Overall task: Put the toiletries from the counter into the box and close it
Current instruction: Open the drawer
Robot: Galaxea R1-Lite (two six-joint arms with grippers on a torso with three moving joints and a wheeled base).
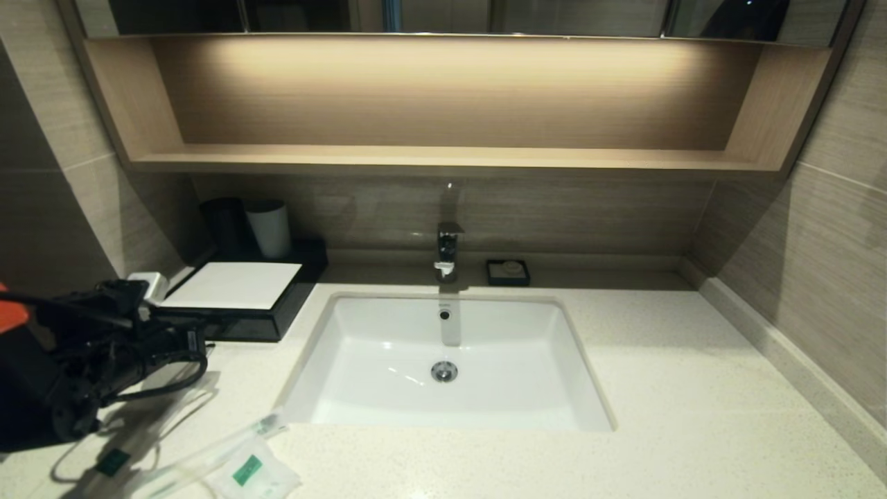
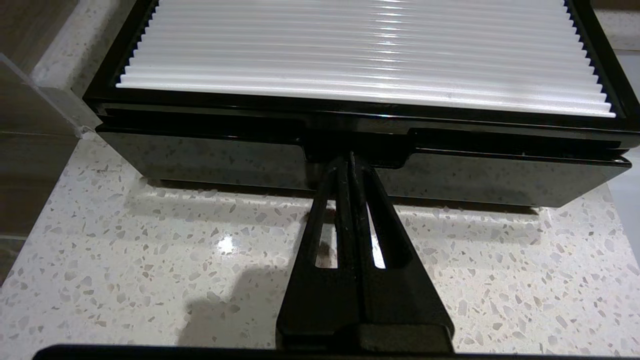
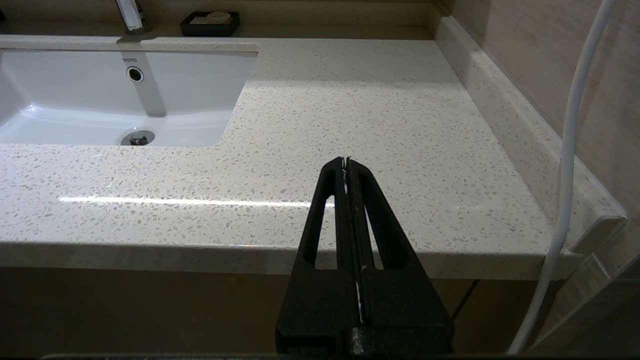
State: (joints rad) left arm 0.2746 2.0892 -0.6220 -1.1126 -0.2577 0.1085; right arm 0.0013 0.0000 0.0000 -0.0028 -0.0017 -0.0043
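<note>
From the head: my left end effector point(image 1: 197, 339) sits at the near front of the box point(image 1: 242, 305), far left on the surface point(image 1: 693, 388); the toiletries point(image 1: 235, 464) lie near left.

Left wrist: its tips, pressed together, touch the drawer front point(image 2: 200, 160).

Right wrist: my right end effector point(image 3: 346, 162), pressed together, hovers at the surface's near right edge.

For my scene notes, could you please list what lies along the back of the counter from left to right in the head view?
Left gripper, shut, at the box front → box with two cups behind it → faucet → soap dish.
</note>
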